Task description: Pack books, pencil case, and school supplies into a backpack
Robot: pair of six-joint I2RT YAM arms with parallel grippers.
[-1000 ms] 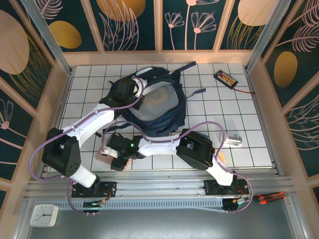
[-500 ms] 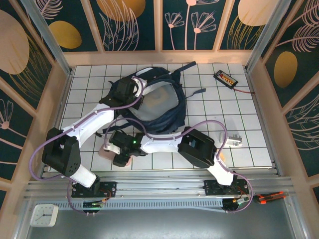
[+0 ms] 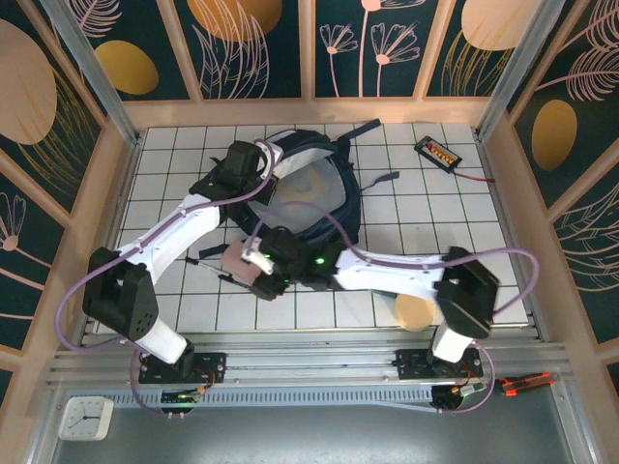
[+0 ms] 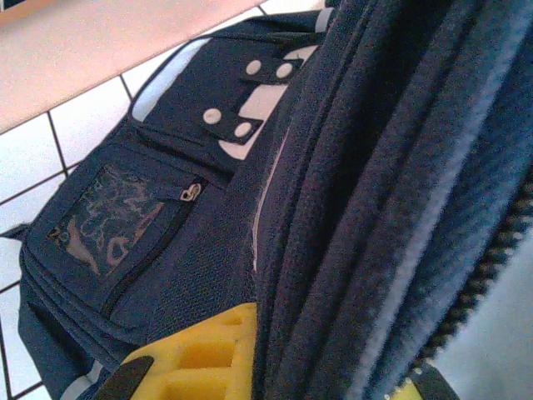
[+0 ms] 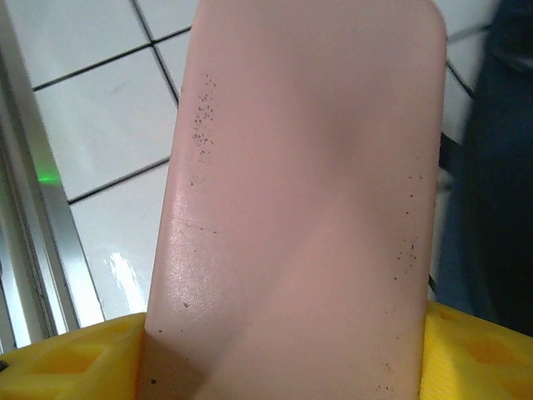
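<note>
Left hand (image 4: 300, 379): clenched on backpack (image 3: 350, 208) rim, propping it open.
Right hand (image 5: 275, 358): grasping pencil case (image 5: 308, 167), at the backpack's 8 o'clock.

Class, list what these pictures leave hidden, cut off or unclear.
1. Backpack inside, top view: the left gripper and folded rim cover part; contents unclear.
2. Pencil case, right wrist view: its near end runs off the bottom edge.
3. Tan disc, top view: the right arm covers part.
4. Left gripper's fingers, left wrist view: cut by the bottom edge.

Both arms outstretched, jaws clamped.
</note>
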